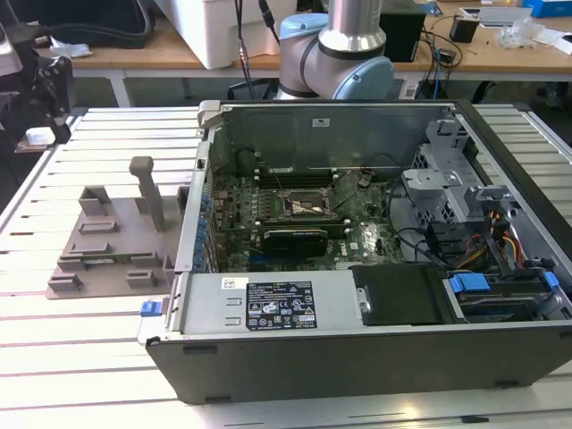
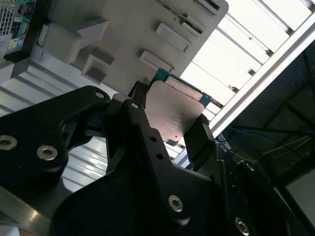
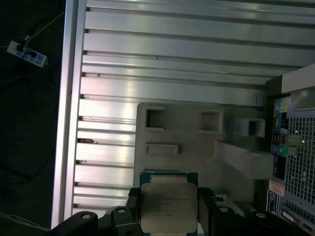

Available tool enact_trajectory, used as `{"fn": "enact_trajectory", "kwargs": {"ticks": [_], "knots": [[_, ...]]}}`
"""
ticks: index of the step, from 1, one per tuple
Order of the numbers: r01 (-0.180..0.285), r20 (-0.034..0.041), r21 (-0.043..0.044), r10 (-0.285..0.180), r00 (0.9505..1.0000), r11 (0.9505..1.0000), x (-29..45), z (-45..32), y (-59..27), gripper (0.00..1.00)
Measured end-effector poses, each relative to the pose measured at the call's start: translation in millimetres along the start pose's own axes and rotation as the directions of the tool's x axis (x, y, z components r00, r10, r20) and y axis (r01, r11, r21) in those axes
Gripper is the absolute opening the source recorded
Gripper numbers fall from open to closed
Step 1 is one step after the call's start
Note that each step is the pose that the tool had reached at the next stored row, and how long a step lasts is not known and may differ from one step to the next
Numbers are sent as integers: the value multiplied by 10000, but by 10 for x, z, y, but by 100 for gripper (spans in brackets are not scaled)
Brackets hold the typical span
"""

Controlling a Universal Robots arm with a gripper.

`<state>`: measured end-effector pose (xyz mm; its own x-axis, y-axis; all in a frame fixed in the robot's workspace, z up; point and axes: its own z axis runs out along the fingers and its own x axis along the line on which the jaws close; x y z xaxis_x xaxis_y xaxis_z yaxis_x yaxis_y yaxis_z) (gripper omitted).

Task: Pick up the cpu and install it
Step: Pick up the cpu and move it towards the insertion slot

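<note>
The tray is lying on the table, just beside the open computer case, on the exterior view's left of it. The motherboard socket is sitting inside the case. The cpu is sitting clamped in the gripper, over the tray.

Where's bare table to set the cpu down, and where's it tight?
Bare table slats lie nearer the camera than the grey tray in the exterior view, and beyond it too. The computer case is crowded with boards and cables. The pincer grips the cpu.
</note>
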<state>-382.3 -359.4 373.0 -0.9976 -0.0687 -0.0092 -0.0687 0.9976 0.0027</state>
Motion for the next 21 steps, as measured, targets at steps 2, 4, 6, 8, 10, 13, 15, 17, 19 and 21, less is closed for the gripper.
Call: {"fn": "enact_trajectory", "kwargs": {"ticks": [2, 4, 6, 8, 10, 13, 15, 17, 19, 21], "knots": [[-1, 1, 0, 1, 10000, 10000, -1, -35, 3, 55], [0, 0, 0, 0, 10000, 10000, -2, -105, 6, 55], [0, 0, 0, 0, 10000, 10000, -2, -141, 6, 55], [-1, 0, 0, 1, 10000, 10000, -2, -197, 8, 55], [0, 0, 0, 0, 10000, 10000, -3, -241, 9, 55], [-1, 0, 1, 1, 10000, 10000, -3, -295, 10, 55], [0, 3, -1, 0, 10000, 10000, -3, -301, 10, 55], [-1, 1, 0, 1, 10000, 10000, -3, -303, 10, 55], [-1, 1, 0, 1, 10000, 10000, -3, -303, 10, 55], [0, 1, 0, 0, 10000, 10000, -3, -303, 10, 55]]}}
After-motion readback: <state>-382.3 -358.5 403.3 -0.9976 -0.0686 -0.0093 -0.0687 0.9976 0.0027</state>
